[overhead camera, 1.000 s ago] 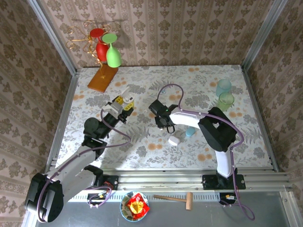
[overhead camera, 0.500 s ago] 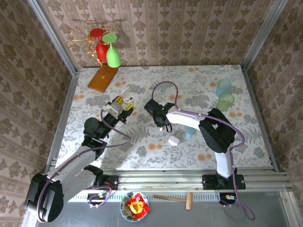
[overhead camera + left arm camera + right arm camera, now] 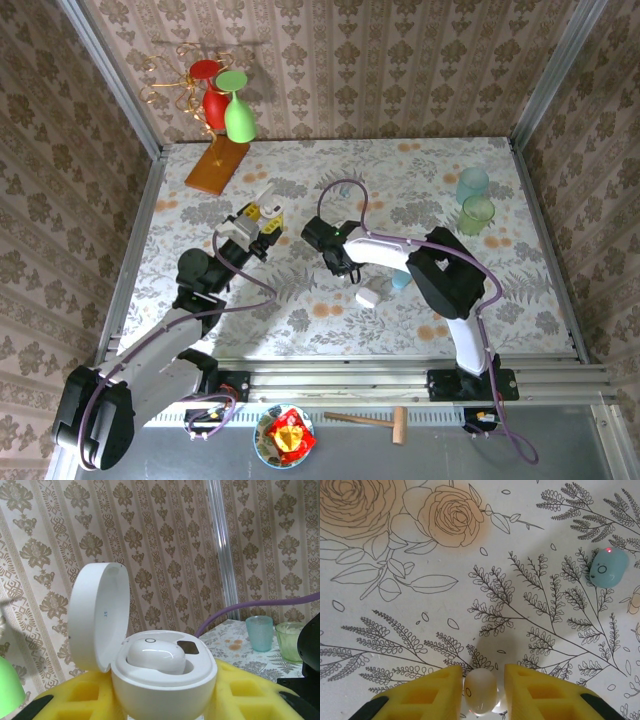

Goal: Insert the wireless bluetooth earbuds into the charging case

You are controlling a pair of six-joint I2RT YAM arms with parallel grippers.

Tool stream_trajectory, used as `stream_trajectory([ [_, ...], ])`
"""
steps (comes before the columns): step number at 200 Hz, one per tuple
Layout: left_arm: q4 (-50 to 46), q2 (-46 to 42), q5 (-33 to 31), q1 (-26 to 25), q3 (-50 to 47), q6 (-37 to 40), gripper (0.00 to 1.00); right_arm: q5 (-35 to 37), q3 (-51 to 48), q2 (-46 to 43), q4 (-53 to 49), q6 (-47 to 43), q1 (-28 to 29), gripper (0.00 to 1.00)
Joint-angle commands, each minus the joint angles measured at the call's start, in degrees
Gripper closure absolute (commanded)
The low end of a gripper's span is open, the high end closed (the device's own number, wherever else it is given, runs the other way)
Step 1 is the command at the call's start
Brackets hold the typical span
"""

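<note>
- Left hand (image 3: 263, 217): raised above the tabletop (image 3: 330, 170), its yellow foam pads (image 3: 75, 692) closed against both sides of the charging case (image 3: 162, 685).
- Charging case: white, round and upright, with its lid (image 3: 97, 615) swung open and standing to the left.
- Seated earbud (image 3: 156, 656): glossy white, lying in the case's near well. A dark contact shows in the recess just beside it.
- Right hand (image 3: 483, 685): pointed down at the flowered tabletop, its pads drawn in around the loose earbud (image 3: 480, 692), which is white, oval and not yet gripped between them.
- Light-blue piece (image 3: 609, 566): lies on the tabletop well apart from the right hand, showing a red light.
- Blue cup (image 3: 260, 632) and green cup (image 3: 290, 640): stand side by side at the far right.
</note>
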Motion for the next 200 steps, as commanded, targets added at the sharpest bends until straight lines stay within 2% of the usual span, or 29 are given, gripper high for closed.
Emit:
stream_trajectory([
  [1, 1.9, -1.0, -0.4, -0.4, 0.1, 0.9, 0.77, 1.9, 2.1, 1.7, -2.5, 0.6, 0.6, 0.73],
  [92, 1.4, -1.7, -0.6, -0.3, -0.2, 1.1, 0.77, 2.4, 3.1, 3.4, -4.6, -0.2, 0.7, 0.76],
  [125, 1.4, -1.6, -0.6, -0.3, -0.3, 1.0, 0.77, 2.7, 3.0, 3.0, -5.0, -0.2, 0.7, 0.83],
  [171, 1.5, -1.1, -0.5, -0.3, -0.1, 0.8, 0.77, 2.4, 0.6, -2.6, -2.9, -0.5, -0.1, 0.85],
  [200, 1.8, -0.6, -0.4, -0.2, 0.0, 0.8, 0.78, -1.0, -2.6, -8.4, 0.9, -0.5, -1.3, 0.84],
])
